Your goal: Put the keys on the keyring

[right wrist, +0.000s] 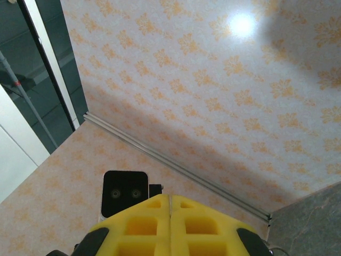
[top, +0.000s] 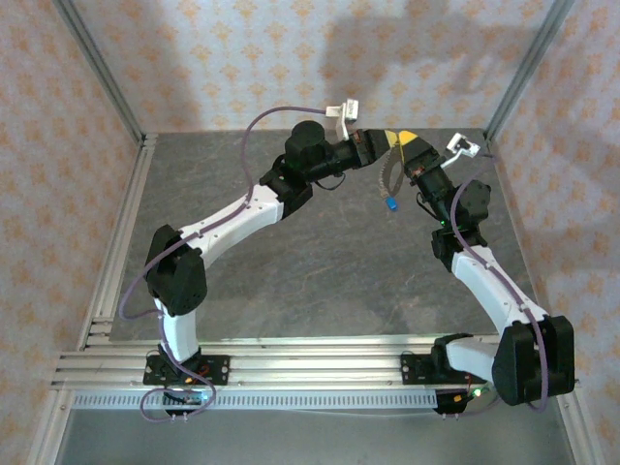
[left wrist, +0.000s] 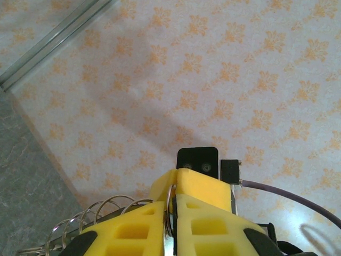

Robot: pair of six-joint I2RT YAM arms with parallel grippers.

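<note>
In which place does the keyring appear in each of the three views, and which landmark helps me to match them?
Top external: the keyring hangs between the left gripper and the right gripper, slightly right of centre.
Left wrist: the keyring is at bottom centre, pinched in the left gripper, its coil at lower left.
Right wrist: the shut right gripper at the bottom edge.
Shared landmark: the orange-flowered wallpaper.

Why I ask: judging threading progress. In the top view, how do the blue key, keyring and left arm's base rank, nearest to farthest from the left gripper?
From the left gripper:
1. keyring: pinched in its grip.
2. blue key: just past the ring, toward the near edge.
3. left arm's base: near-left table edge.
</note>
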